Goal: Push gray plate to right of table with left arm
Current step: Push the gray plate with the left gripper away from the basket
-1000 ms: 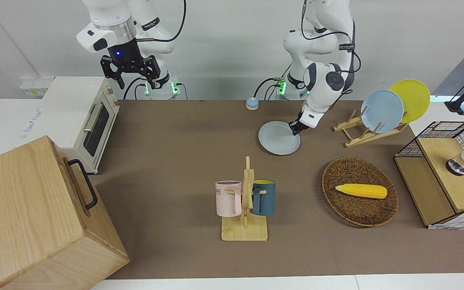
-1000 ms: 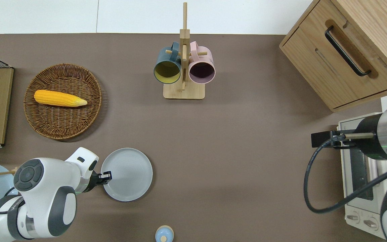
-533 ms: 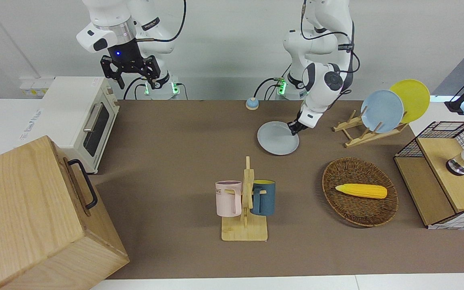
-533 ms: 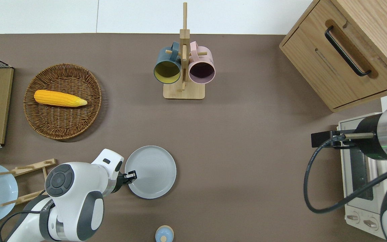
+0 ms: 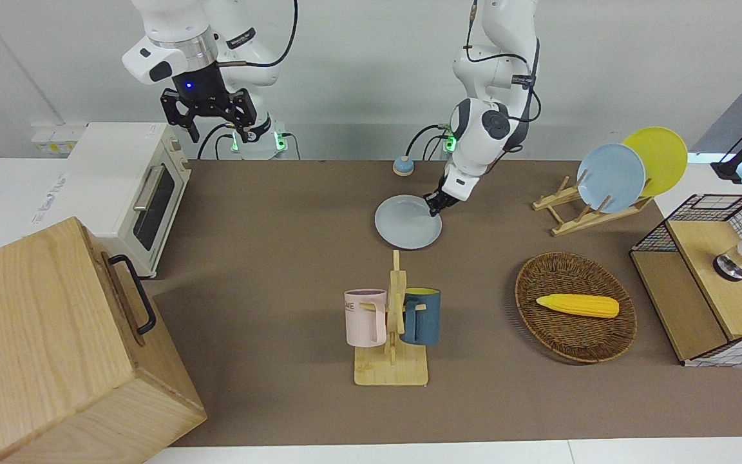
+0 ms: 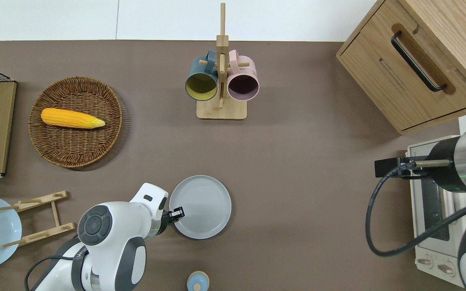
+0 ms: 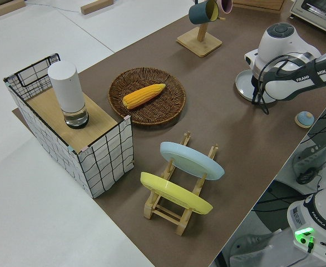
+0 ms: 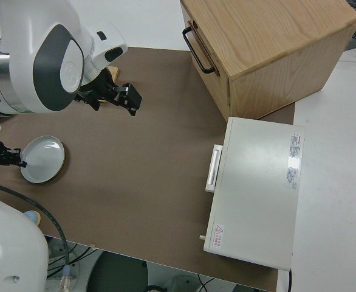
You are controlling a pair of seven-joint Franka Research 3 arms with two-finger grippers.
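One second on, we see the round pale gray plate [image 6: 202, 206] slid along the matte brown bench [image 6: 297, 194] toward the right arm's end, now nearer the robots than the wooden mug stand [image 6: 221, 109]. The left hand [image 6: 177, 212] has travelled with it, touching its rim; its fingers are shut. The right arm is parked.

You are looking at a robotics lab staged as a kitchen: two white arms bolted beside a brown table [image 5: 268, 270] with a toaster oven [image 5: 145, 193], mug rack [image 5: 393, 335], dish rack [image 5: 577, 212] and bare white walls.
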